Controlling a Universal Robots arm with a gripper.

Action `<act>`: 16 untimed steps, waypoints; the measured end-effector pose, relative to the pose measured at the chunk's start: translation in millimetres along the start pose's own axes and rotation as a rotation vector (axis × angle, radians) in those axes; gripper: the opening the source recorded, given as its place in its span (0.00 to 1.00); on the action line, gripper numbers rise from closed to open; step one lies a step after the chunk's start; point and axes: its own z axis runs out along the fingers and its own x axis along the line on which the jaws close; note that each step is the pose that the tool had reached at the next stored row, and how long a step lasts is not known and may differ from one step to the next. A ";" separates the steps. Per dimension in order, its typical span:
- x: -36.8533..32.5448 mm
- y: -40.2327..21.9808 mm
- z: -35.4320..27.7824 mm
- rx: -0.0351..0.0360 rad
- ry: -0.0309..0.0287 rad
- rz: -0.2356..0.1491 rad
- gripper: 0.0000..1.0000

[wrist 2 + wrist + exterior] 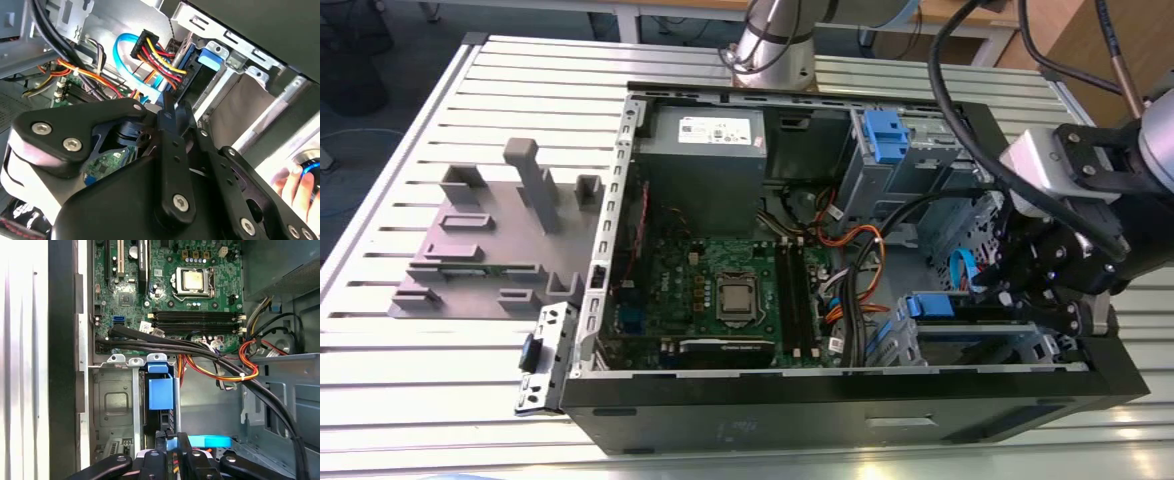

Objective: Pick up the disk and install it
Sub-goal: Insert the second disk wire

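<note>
Here, on the exterior view's left, a grey slotted holder (487, 240) rests on the ribbed surface (400, 340) beside the open computer case (854, 410). Further right, the claw (1027, 300) hangs over the drive bay (115, 405), and whether it is spread or pinching cannot be told. The disk (162, 400) sits upright in that bay, its blue rails showing.

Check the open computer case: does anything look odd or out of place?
A person's hand shows in the second wrist view, just beyond the case wall. Inside the case, nothing looks broken or spilled.
</note>
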 end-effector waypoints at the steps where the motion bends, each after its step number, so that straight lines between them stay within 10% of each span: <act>1: -0.5 0.1 -3.2 0.0000 0.0001 0.000 0.24; 16: 0.3 -1.7 1.9 -0.0144 -0.0080 -0.014 0.11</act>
